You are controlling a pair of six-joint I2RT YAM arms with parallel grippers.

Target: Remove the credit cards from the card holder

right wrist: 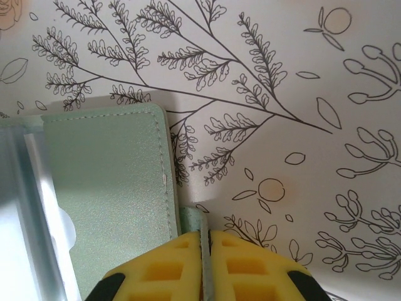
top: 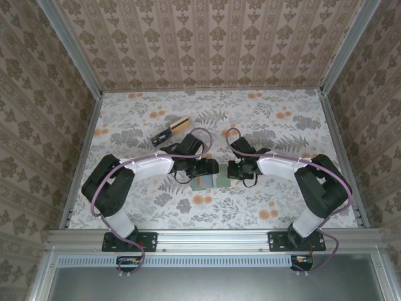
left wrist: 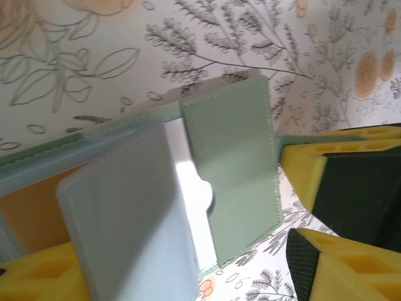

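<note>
Overhead, the card holder (top: pixel 209 182) lies mid-worktop (top: pixel 282 132) where both arms meet, largely hidden under their wrists. Up close, the right gripper (right wrist: pixel 203 266) has its fingers clamped on a thin green edge of the holder. The left wrist view shows the holder open, with a pale grey panel (left wrist: pixel 131 213) between the left gripper's (left wrist: pixel 188 285) spread fingers; whether that panel is a card is unclear. A tan card (top: pixel 182 123) lies farther back, beside a black item (top: pixel 163 135) too small to identify.
</note>
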